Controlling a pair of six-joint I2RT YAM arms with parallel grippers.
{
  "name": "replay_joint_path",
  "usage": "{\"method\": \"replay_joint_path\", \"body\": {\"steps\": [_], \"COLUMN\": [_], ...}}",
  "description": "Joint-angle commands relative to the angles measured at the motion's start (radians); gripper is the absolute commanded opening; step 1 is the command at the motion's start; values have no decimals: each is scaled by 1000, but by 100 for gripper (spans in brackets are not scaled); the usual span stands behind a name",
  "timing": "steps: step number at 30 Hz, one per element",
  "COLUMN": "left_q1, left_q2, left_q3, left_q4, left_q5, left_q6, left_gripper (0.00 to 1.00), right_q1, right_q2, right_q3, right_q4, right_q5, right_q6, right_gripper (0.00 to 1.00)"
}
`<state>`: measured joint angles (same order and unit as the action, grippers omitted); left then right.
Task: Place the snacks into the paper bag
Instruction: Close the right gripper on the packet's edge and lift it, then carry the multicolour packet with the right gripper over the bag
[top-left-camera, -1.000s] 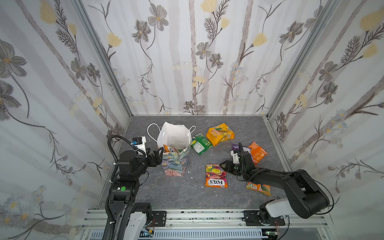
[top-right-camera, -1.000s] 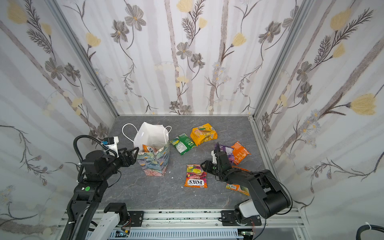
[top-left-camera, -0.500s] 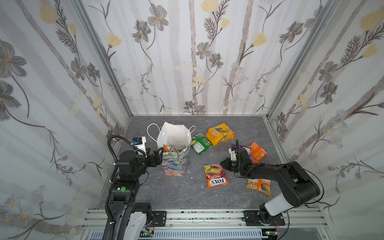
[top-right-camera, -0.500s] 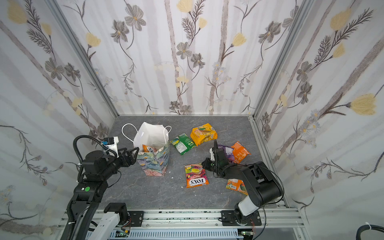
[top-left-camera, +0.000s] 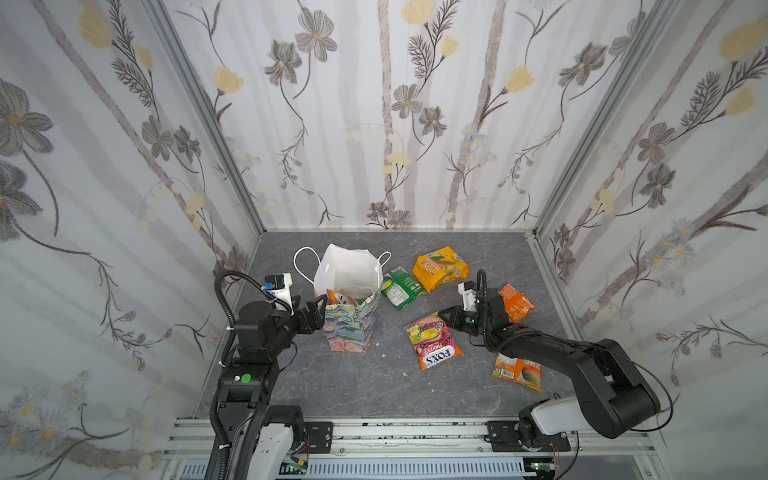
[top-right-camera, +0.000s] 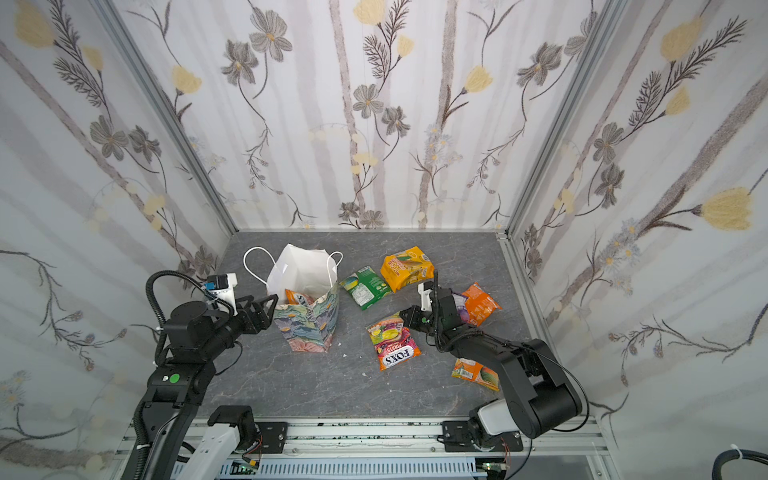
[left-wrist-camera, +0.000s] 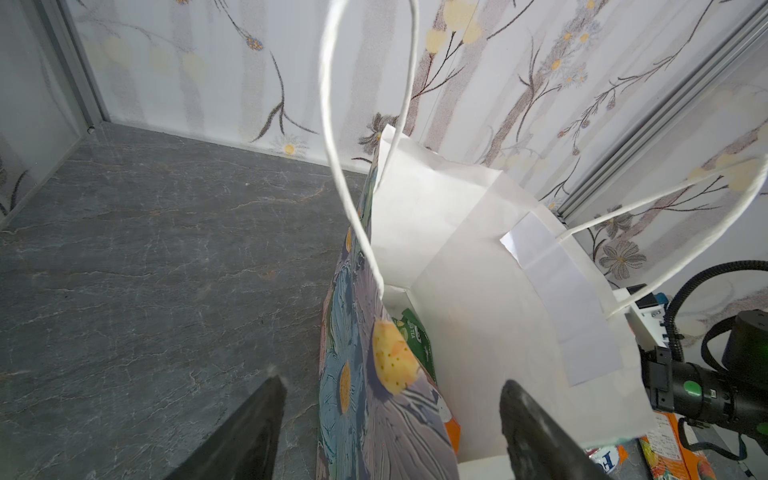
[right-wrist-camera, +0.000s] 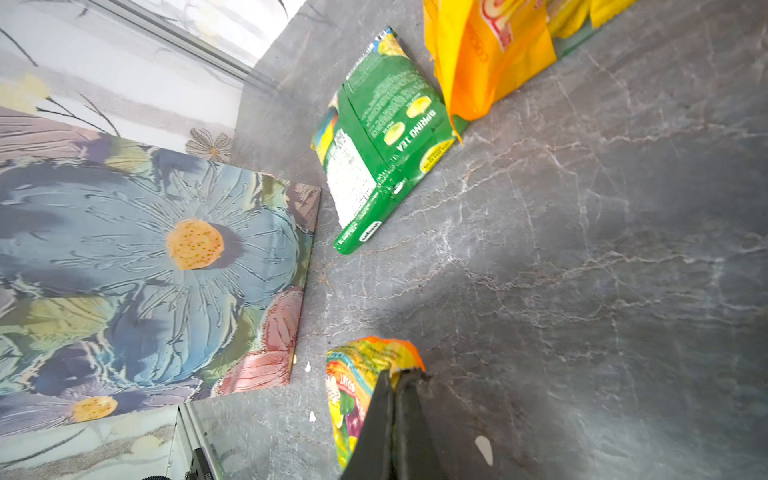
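The paper bag (top-left-camera: 353, 328) (top-right-camera: 309, 328) stands upright and open at centre left, with an orange packet (top-left-camera: 338, 297) and a green one (left-wrist-camera: 415, 336) inside. My left gripper (top-left-camera: 316, 305) (left-wrist-camera: 392, 384) is open, its jaws astride the bag's (left-wrist-camera: 478, 291) near wall without touching it. My right gripper (top-left-camera: 442, 313) (right-wrist-camera: 401, 372) is shut on the top edge of the FOX'S packet (top-left-camera: 432, 340) (top-right-camera: 392, 345) (right-wrist-camera: 357, 399). Other snacks lie on the floor: green (top-left-camera: 401, 286) (right-wrist-camera: 382, 158), yellow-orange (top-left-camera: 440, 268) (right-wrist-camera: 490, 54), orange (top-left-camera: 517, 303), and an orange one (top-left-camera: 517, 370) under the right arm.
A purple packet (top-right-camera: 459, 301) shows partly behind the right wrist. Papered walls with metal corner posts (top-left-camera: 552, 199) close in the grey floor (top-left-camera: 374, 386) on three sides. The bag's cord handles (top-left-camera: 301, 266) stick out at its rim. White crumbs (right-wrist-camera: 484, 449) dot the floor.
My right gripper has gone from half open to shut on the FOX'S packet's edge, and the packet has turned slightly. The left arm and the bag have not moved.
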<state>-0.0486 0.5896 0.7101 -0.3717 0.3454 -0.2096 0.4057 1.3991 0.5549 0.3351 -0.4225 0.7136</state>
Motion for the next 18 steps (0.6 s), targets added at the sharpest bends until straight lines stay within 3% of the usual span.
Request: {"method": "replay_joint_path", "body": {"steps": [1,7,13,16,18], "left_q1": [0,0,0,0,0], "left_q2": [-1,0,1,0,1], "left_q3": [-1,-2,-4,-2,-3], "left_q4": [36,36,38,37,37], "left_q5": [6,7,7,7,7], "left_q6": [-2,-1,-1,-1,-1], "left_gripper": [81,81,81,81,81], "right_q1": [2,9,79,154,177], "right_q2": [-37,-117,-231,-274,-287], "right_q3": [23,77,224,304,343], "right_q4": [-16,-62,-218,-301,-317], "right_q5": [-19,-49,87,224,231], "right_q6": [-21,-34,-131,-224,-250], "right_gripper": [0,0,0,0,0]}}
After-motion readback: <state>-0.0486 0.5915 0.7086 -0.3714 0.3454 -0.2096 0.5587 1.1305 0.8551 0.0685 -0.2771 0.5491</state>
